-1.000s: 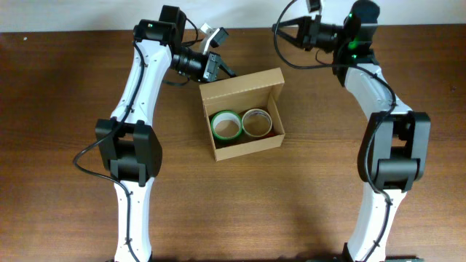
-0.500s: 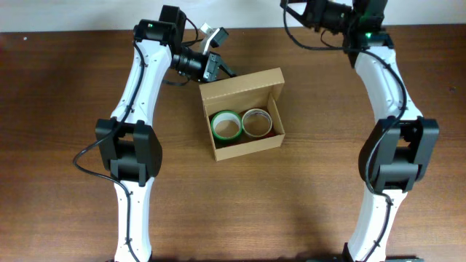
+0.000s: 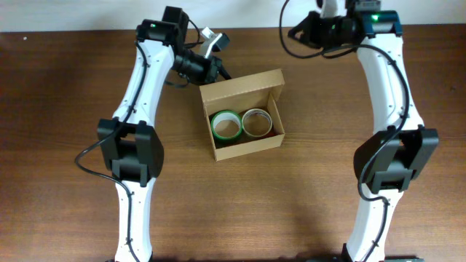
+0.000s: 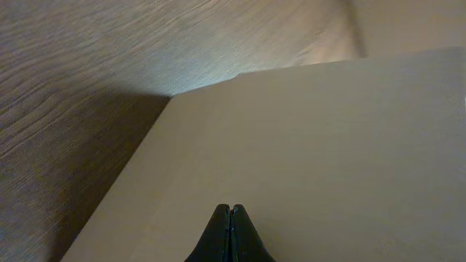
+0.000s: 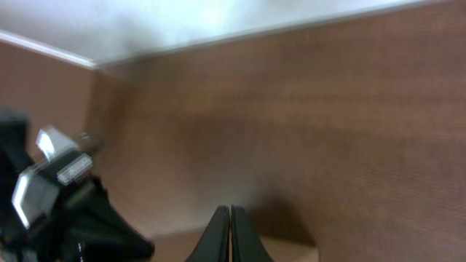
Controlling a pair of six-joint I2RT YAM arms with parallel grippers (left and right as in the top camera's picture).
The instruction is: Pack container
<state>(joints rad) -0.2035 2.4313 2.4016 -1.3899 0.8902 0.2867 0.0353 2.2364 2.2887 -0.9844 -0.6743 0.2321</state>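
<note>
While the container [image 3: 244,116] sits on the wooden surface [image 3: 65,87] exactly as it did 1 second ago, I see that most of the change is in the right arm. Its wrist has turned and the pincer has dipped slightly, staying near the far edge of the surface behind the box's back right corner. The right pincer [image 5: 230,222] is closed, its 2 fingers pressed together on nothing, and in its own camera a strip of the container's cardboard [image 5: 284,251] lies below the tips.

The left pincer [image 3: 222,71] stays behind the container's back left corner and has only twisted slightly at the wrist. It too is closed and holds nothing. From its wrist view the shut tips [image 4: 230,218] point straight at a plain cardboard panel [image 4: 306,160]; I cannot tell whether they touch it.

Inside the container, 2 tape rolls lie flat side by side: a green roll [image 3: 226,125] to the left, a pale roll [image 3: 255,121] to the right, neither moved. The flap lid [image 3: 242,81] stands open at the back.
</note>
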